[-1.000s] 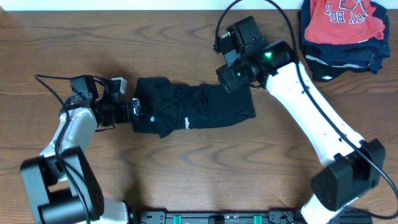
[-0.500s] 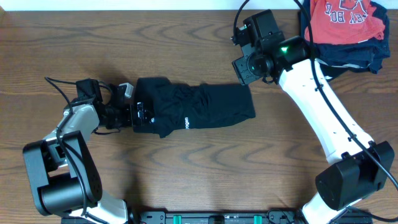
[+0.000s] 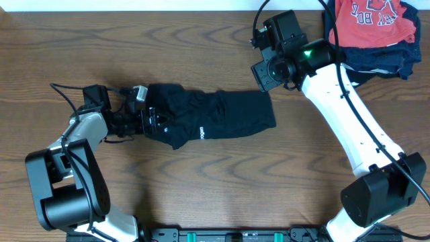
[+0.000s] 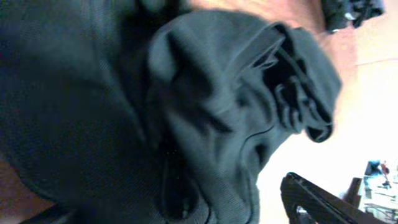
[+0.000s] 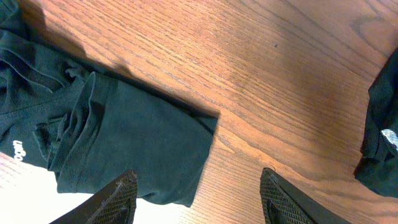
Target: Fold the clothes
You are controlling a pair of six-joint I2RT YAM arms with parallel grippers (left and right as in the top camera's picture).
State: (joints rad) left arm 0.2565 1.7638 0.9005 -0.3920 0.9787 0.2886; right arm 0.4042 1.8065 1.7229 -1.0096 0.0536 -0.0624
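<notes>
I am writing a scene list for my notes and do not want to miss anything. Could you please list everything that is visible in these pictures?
black T-shirt: one, black with small white print, folded into a rumpled strip at the middle of the table.
red shirt: one, red with white lettering, on top of the pile at the far right corner.
dark navy garments: number unclear, navy with pale trim, folded under the red shirt.
table: one, brown wood, under everything.
left arm: one, white and black, left side.
left fingers: at the T-shirt's left end; grip unclear.
right arm: one, white and black, right side.
right fingers: black, open, holding nothing, above the T-shirt's right end.
</notes>
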